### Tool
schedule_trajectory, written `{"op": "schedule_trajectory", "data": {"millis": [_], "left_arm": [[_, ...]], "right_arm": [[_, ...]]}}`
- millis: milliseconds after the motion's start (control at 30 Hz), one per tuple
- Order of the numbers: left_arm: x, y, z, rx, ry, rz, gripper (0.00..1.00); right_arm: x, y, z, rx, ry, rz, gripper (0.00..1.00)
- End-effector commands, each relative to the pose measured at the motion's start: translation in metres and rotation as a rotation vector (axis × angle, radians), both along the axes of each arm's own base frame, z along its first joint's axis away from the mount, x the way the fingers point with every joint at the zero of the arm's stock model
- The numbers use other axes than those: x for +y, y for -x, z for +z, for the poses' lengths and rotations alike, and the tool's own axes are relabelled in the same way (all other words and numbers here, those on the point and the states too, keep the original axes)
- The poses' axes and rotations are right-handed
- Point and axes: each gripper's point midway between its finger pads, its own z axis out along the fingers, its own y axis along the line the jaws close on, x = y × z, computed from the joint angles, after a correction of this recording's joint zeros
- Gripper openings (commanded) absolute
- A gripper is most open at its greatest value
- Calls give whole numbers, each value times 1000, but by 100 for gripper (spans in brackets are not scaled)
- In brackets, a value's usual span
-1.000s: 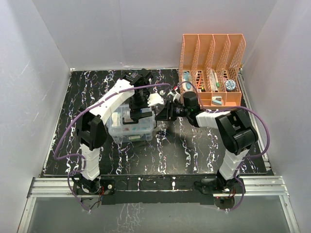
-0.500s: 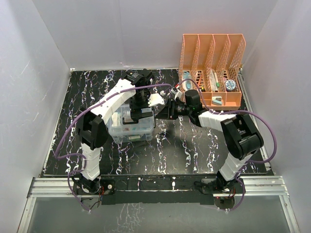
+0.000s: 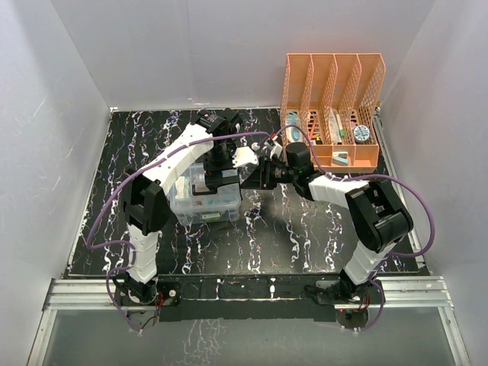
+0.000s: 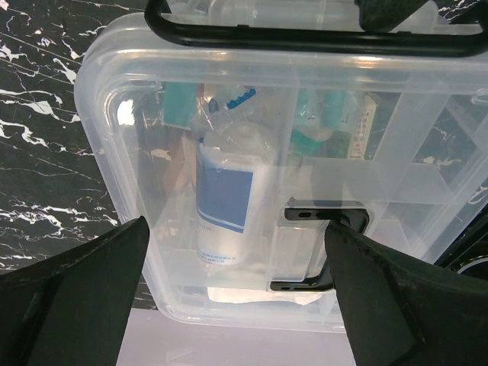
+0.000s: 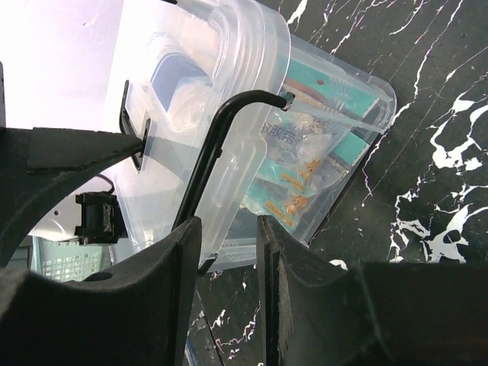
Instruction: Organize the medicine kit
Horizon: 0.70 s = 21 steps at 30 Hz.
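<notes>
The medicine kit box (image 3: 200,204) is clear and stands left of the table's centre, with its clear lid (image 4: 252,91) on top. The lid's black handle (image 4: 305,42) lies across it. Through the lid I see a white bottle with a blue label (image 4: 225,198) and the divided tray (image 4: 427,152). My left gripper (image 3: 216,174) hangs over the box, open wide (image 4: 236,225), its right finger against a black latch (image 4: 316,213). My right gripper (image 3: 250,177) is at the box's right edge, its jaws (image 5: 227,225) part open at the black handle. Teal packets (image 5: 305,175) show inside.
The tall orange perforated file rack (image 3: 332,107) stands at the back right with small packets and rolls in its slots. White walls close in the table on three sides. The two arms meet over the box's right end.
My right gripper drew back a little to the right, then came back left to the box's edge. My left arm and the box have stayed put.
</notes>
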Motion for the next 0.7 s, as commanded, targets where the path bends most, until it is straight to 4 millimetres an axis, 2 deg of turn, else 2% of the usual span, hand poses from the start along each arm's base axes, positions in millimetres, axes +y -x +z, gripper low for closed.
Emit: {"op": "schedule_trajectory", "data": {"millis": [0,167,333,467,533,667], "left_arm": [[-45,-4,-77,111,108,11,96],[-47,-9,-70,80,128,27,96],[-53,-20,-36,15,208,80,96],[-55,-29,11,-51,285,132,97],[-54,-35,41,-103,332,157,97],[-33,-47,98,-175,438,266,98]], "right_arm": [[18,-3,25,-78,-29,27,34],[18,-1,21,-70,-3,16,35],[0,-4,25,-93,53,-37,42],[-22,-15,28,-103,97,-100,46],[-36,-22,33,-119,128,-138,49],[-64,-40,59,-204,227,-227,54]]}}
